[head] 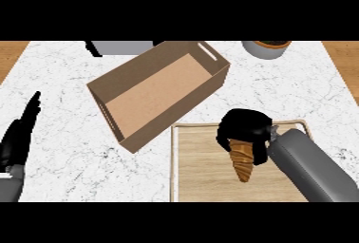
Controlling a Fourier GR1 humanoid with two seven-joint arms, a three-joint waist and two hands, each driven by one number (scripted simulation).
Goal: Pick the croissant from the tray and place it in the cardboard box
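The croissant (pixel 242 161), brown and ridged, hangs pointed end down over the wooden tray (pixel 200 166). My right hand (pixel 244 127) is shut on its upper end, fingers curled round it, above the tray's far part. The open cardboard box (pixel 157 92) lies tilted to the left of and beyond that hand, its inside bare. My left hand (pixel 20 135) rests at the left edge of the view, fingers straight and pointing away, far from the box and tray.
A grey object (pixel 123 46) sits at the counter's far edge behind the box. A round grey pot (pixel 266 48) stands at the far right. Wooden floor shows past both sides of the white marble counter (pixel 70 156).
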